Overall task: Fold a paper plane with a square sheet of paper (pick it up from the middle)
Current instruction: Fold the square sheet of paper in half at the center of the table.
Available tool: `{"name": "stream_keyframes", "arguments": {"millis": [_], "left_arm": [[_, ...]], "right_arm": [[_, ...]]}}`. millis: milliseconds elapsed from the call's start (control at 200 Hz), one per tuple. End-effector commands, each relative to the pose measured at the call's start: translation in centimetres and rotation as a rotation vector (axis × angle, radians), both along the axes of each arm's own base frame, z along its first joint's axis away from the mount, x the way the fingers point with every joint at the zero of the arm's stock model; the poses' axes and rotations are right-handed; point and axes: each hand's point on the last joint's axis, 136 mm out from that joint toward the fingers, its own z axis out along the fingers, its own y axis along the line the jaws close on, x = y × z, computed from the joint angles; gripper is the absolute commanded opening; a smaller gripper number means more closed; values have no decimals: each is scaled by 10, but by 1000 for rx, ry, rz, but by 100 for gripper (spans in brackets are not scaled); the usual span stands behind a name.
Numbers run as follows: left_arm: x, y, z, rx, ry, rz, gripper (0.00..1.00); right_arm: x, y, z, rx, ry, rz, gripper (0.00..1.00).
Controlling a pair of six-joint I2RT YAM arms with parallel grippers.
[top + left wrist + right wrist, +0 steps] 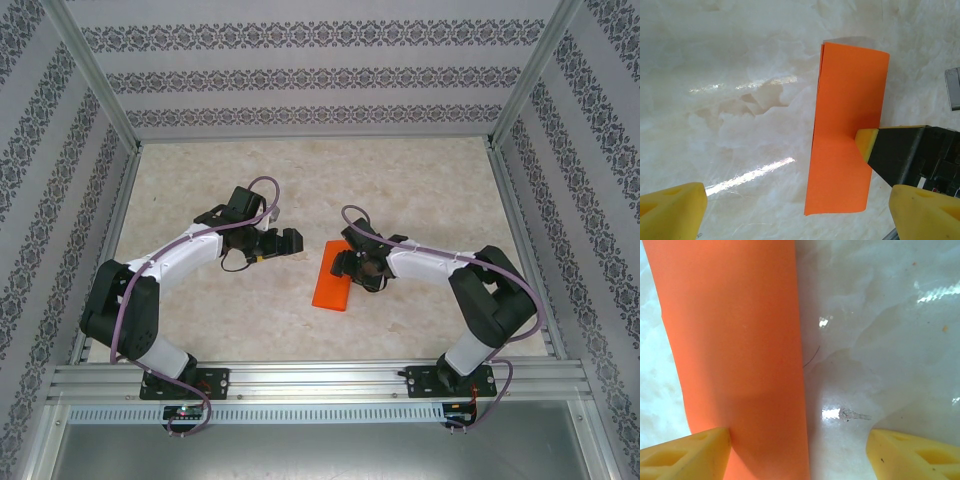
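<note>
Two arms reach inward from the table's near edge. The left gripper [288, 240] hangs with its yellow fingers [670, 210] spread wide, holding nothing, near the orange paper [330, 285]. That paper, folded into a narrow strip, lies flat on the marble-patterned table [250, 320] between the grippers. The right gripper [347, 265] is over the strip's far part, jaws apart: one fingertip [685, 452] touches the paper's edge, the other is over bare table. Patterned walls [320, 80] close the back.

The pale marbled table [300, 180] bears the orange sheet of paper [328, 285] — folded narrow, lying flat.
</note>
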Motion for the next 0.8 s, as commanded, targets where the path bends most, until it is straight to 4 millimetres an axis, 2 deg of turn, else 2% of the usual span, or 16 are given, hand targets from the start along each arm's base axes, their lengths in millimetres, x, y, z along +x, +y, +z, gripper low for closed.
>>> {"name": "stream_keyframes", "arguments": {"millis": [0, 230, 460, 689, 794], "left_arm": [[1, -7, 4, -16, -27, -31, 95], [1, -7, 3, -16, -25, -30, 95], [0, -7, 4, -12, -27, -36, 95], [0, -8, 5, -23, -23, -31, 95], [1, -8, 6, -25, -24, -34, 95]], "right_arm": [[-18, -16, -33, -119, 79, 33, 75], [-19, -7, -35, -120, 82, 51, 74], [-18, -11, -32, -155, 82, 49, 73], [-17, -12, -33, -129, 87, 3, 75], [-15, -4, -33, -80, 77, 1, 76]]}}
